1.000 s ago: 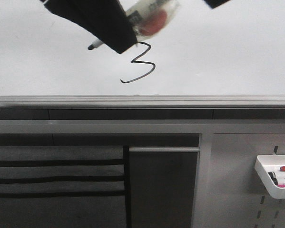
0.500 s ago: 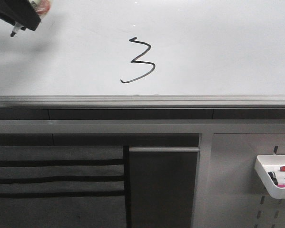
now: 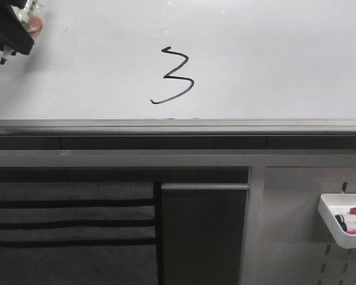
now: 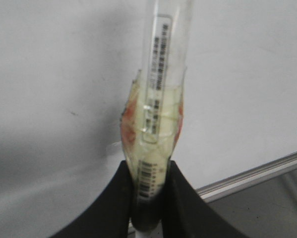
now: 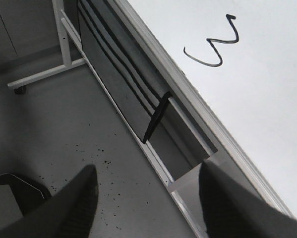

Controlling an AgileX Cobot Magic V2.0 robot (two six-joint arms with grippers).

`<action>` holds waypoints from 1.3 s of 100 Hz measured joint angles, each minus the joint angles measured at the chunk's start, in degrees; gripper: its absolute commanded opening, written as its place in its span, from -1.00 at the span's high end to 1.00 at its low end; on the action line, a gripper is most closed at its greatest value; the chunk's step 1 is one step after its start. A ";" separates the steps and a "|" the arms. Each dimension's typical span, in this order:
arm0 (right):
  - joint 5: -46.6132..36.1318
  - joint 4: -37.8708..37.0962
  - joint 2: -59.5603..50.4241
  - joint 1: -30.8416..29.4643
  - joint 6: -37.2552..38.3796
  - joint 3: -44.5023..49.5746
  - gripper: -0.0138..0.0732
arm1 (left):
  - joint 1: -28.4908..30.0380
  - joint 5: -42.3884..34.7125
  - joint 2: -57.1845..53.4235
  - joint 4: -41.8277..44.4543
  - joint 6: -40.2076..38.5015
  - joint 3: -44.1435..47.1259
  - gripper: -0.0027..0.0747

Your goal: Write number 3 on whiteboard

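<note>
A thin black number 3 (image 3: 174,77) with a long lower tail is drawn on the whiteboard (image 3: 273,59), just above its grey and black edge rail. It also shows in the right wrist view (image 5: 213,44). My left gripper (image 3: 11,29) is at the far left top of the front view, well left of the 3, shut on a marker (image 4: 155,124) wrapped in clear tape; its black tip (image 3: 3,60) points down, off the board. My right gripper (image 5: 146,171) is open and empty, off the board, and does not show in the front view.
Below the board rail (image 3: 178,126) are a grey frame, a dark panel with black stripes (image 3: 71,225) and a grey perforated panel with a white tray (image 3: 344,225) holding markers at the right. The right wrist view shows speckled grey floor (image 5: 89,144).
My left gripper has moved with the marker from beside the 3 to the far left edge of the view, then slightly down. The 3 now shows whole.
</note>
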 measured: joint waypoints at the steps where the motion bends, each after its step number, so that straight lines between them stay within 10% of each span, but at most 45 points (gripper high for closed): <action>1: 0.00 0.01 0.00 0.00 0.00 0.00 -0.23 | 0.00 -0.10 0.21 0.00 0.00 -0.05 0.98; 60: 0.05 0.71 0.00 0.00 0.00 0.00 -0.23 | 0.00 -2.13 4.97 -3.84 0.00 0.09 0.96; 101: 0.05 0.71 0.00 0.00 0.00 0.00 -0.23 | 0.00 -3.90 4.97 -3.97 0.00 0.09 -0.05; 130: 0.05 0.71 0.00 0.00 0.00 0.00 -0.23 | 0.00 -3.87 4.97 -3.99 -0.09 0.09 -0.13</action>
